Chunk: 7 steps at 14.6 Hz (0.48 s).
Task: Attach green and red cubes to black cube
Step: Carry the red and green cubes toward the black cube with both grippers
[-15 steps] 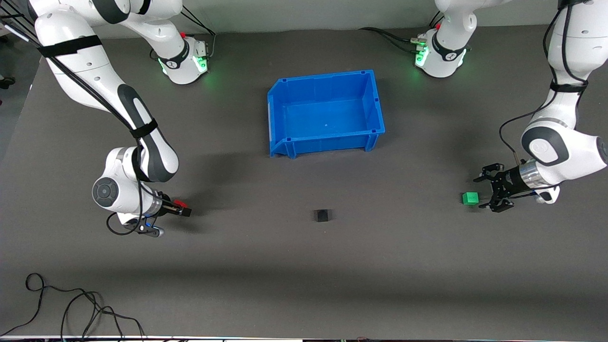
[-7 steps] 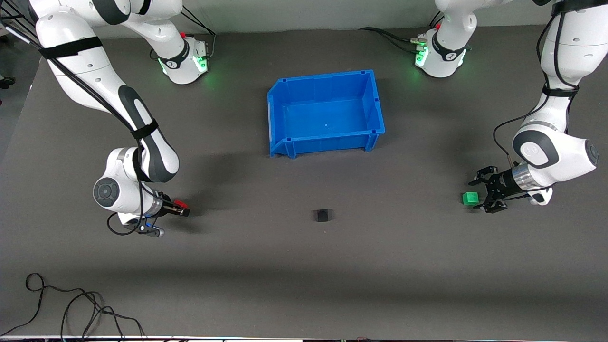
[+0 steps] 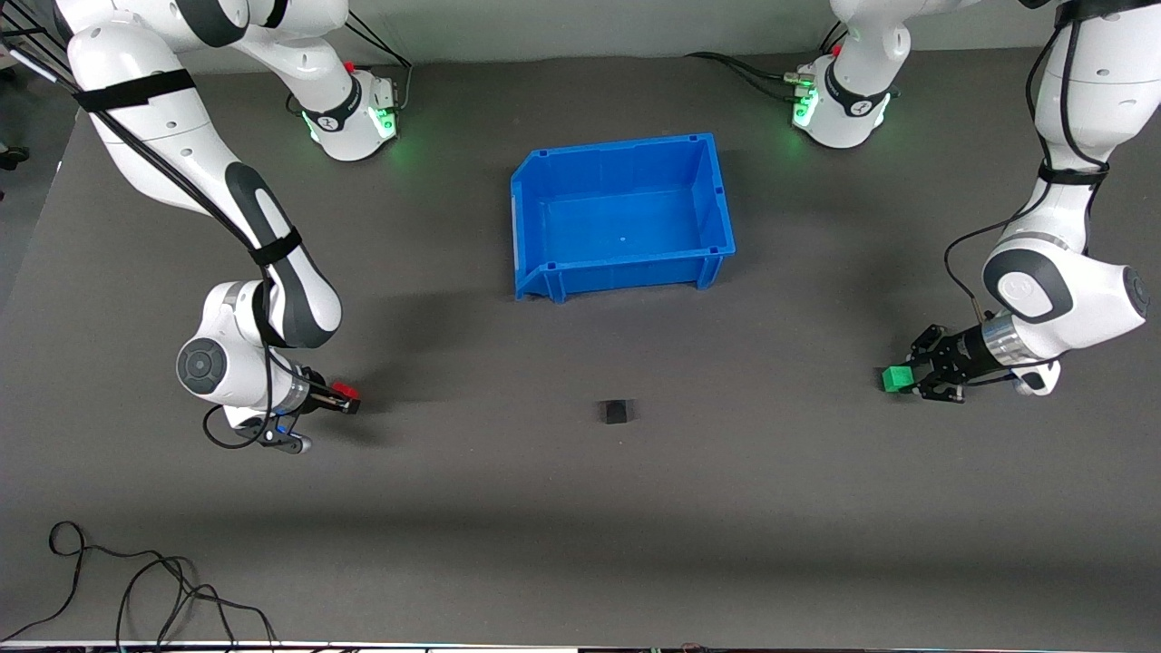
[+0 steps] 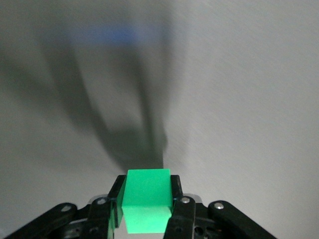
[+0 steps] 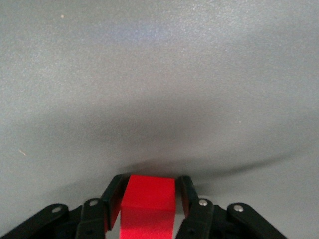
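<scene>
In my left gripper (image 3: 907, 378) I have the small bright green plastic cube (image 3: 897, 378), the jaws clamped on two of its flat sides, as the left wrist view shows with the green cube (image 4: 146, 199) seated squarely between my fingers (image 4: 178, 199). My right gripper (image 3: 345, 399) is still part open around the small bright red plastic cube (image 3: 343, 391), which sits between its fingers (image 5: 187, 199) in the right wrist view as a red block (image 5: 148, 205). Both sets of jaws are low over the dark grey matte surface (image 3: 580, 508), one toward each arm's end of it, and whether either cube is touching the surface I cannot tell. The small matte black cube (image 3: 615, 412) lies alone on the surface between my two grippers, well apart from both, and roughly in line with them. That is what the coming move turns on: each gripper's cube points inward toward the black one, so I judge each arm must travel inward along that line to press its cube against a side face. The two reaches look about equal. The open blue plastic bin (image 3: 717, 195) stands well clear of that line, toward my bases. The risk I judge is nudging the loose black cube if one arm arrives first.
</scene>
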{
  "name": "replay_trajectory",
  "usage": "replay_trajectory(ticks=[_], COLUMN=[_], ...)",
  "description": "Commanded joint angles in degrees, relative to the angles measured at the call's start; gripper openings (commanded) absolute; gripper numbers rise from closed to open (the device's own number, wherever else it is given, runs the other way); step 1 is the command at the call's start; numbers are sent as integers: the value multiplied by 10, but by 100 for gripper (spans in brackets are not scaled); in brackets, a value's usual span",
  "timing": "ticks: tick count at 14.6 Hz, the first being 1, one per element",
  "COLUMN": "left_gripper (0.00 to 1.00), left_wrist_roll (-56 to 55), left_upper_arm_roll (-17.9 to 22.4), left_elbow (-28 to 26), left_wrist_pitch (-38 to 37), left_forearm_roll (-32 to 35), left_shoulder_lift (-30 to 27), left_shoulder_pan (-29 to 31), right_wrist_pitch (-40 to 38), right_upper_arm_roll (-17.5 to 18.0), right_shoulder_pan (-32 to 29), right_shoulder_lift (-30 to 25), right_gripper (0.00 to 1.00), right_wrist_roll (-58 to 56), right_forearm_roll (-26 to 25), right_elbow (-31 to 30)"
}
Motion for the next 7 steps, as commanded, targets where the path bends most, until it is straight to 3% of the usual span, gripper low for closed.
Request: replay_trajectory(ticks=[1,4,7], left_gripper=[11,11,11], left_wrist_roll=[-81,-166,-213], left_upper_arm_roll=[7,5,5], left_elbow=[63,122,135], left_wrist_pitch=[-71,-105,-93], left_forearm_roll=[24,59,58], left_shoulder_lift=[-13,-6,-4], left_shoulder_pan=[-24,-57,-117], right_wrist_pitch=[35,35,39], right_upper_arm_roll=[-2,-1,-1], right_shoulder_pan=[3,3,2], right_shoulder_lift=[13,13,14], right_gripper=[54,53,24], right_wrist_roll=[22,24,28], right_forearm_roll=[6,6,6], right_elbow=[-5,-5,-5])
